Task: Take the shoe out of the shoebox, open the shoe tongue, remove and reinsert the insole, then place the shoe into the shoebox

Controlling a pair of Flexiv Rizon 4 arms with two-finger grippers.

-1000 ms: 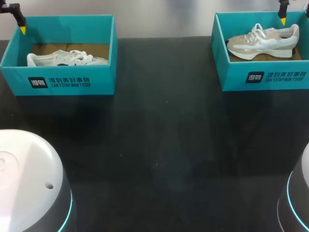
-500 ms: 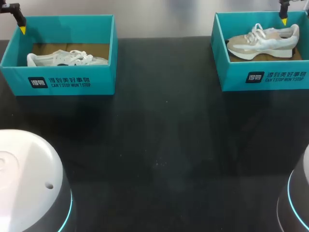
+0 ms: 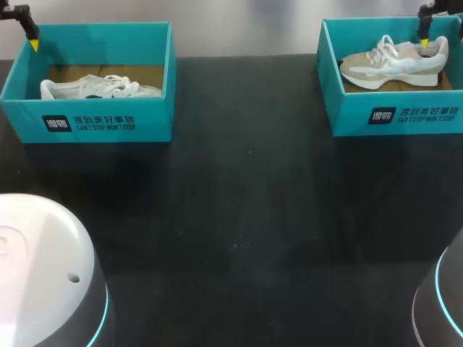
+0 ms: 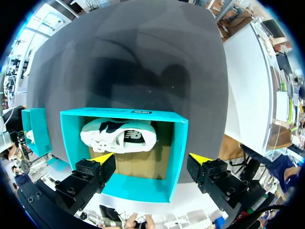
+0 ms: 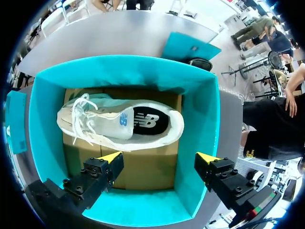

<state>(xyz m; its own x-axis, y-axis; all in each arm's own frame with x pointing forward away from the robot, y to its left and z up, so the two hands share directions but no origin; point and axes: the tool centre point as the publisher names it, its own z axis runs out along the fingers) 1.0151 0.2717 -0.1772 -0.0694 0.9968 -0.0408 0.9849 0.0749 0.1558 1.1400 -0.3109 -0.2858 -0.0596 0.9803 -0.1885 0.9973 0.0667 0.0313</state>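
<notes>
1. A black table top held two open teal cardboard shoeboxes at its far edge, well apart, one toward my left and one toward my right.
2. The left teal shoebox had a brown cardboard floor. A white low-top sneaker with dark patches lay inside it, against the wall that bore the printed label.
3. My left gripper hung above the far left corner of that box. In the left wrist view its two yellow-tipped fingers stood spread wide apart with nothing between them, so it was open and held nothing.
4. The right teal shoebox held a white and beige lace-up sneaker with a dark insole. The sneaker rested on the box's brown cardboard floor, with its heel toward the box's right wall.
5. My right gripper sat low over that box, at the heel end of the sneaker in the head view. I could not tell whether a tip touched the shoe.
6. In the right wrist view its yellow-tipped fingers were spread wide, and the sneaker lay ahead of them rather than between them. The gripper was open and held nothing.
</notes>
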